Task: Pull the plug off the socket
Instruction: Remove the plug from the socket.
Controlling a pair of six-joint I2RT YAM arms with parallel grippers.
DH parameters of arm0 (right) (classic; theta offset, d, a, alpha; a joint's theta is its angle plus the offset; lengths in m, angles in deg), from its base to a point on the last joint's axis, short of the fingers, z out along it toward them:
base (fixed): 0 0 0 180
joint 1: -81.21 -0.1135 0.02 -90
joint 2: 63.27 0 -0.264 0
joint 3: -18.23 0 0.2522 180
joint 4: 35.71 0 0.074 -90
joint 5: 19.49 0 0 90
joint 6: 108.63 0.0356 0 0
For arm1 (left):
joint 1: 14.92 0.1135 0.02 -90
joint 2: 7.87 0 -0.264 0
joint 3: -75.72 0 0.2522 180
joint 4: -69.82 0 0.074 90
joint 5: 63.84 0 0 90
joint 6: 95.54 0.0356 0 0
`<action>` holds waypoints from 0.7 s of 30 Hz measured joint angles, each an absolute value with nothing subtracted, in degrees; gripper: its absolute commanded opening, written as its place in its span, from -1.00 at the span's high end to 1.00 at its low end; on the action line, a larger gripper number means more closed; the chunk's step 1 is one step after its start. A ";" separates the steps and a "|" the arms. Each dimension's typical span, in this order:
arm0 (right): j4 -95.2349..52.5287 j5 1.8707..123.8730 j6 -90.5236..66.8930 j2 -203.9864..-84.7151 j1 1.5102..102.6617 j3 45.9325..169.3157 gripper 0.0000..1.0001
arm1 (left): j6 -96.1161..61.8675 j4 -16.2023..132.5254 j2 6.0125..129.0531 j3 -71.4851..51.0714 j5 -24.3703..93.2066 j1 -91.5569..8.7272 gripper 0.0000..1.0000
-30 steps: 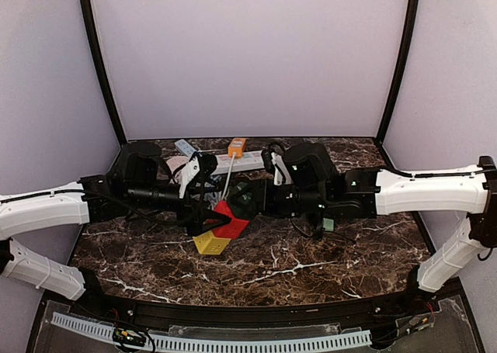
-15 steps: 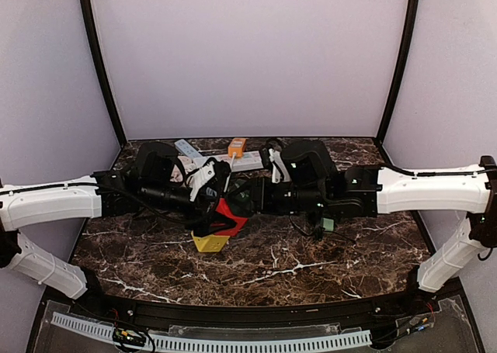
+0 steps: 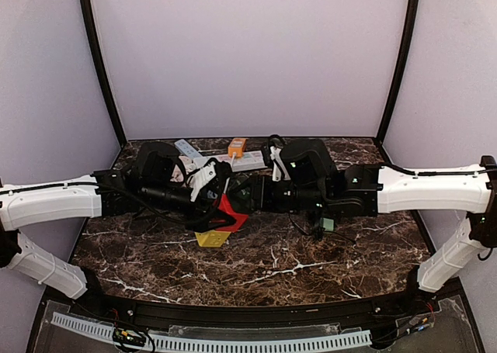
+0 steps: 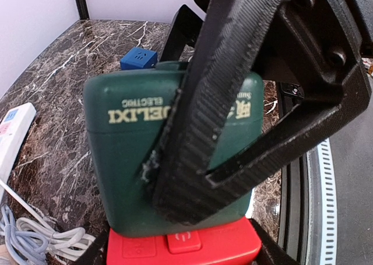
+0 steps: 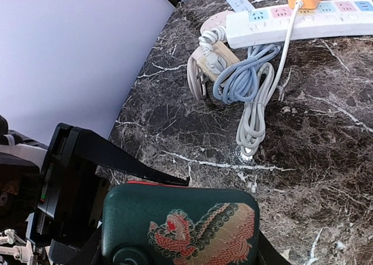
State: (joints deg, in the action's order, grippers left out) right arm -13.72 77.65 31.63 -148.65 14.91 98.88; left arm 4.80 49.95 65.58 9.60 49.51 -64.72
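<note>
Dark marbled surface (image 3: 311, 268) runs back to plain walls, with a power strip (image 5: 303, 17) and coiled cords (image 5: 245, 84) lying at the rear. Both arms meet at the middle, above a yellow block (image 3: 211, 239) held up off the surface.

The right hand (image 3: 245, 194) is clamped on the green plug (image 4: 128, 160), one ribbed finger (image 4: 192, 131) lying across its lettered face. The plug is held up off the surface between the arms, and its end sits flush in the red socket (image 4: 183, 250).

The left hand (image 3: 216, 213) has a finger at each side of the socket. They press on it.

As I judge it, the task is barely begun: both sides are gripped and nothing has been separated. What is left is a straight pull apart.
</note>
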 measured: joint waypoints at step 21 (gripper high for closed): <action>-15.47 76.43 36.74 -146.34 15.30 95.45 1.00 | 5.11 49.86 65.58 9.60 49.84 -66.12 0.99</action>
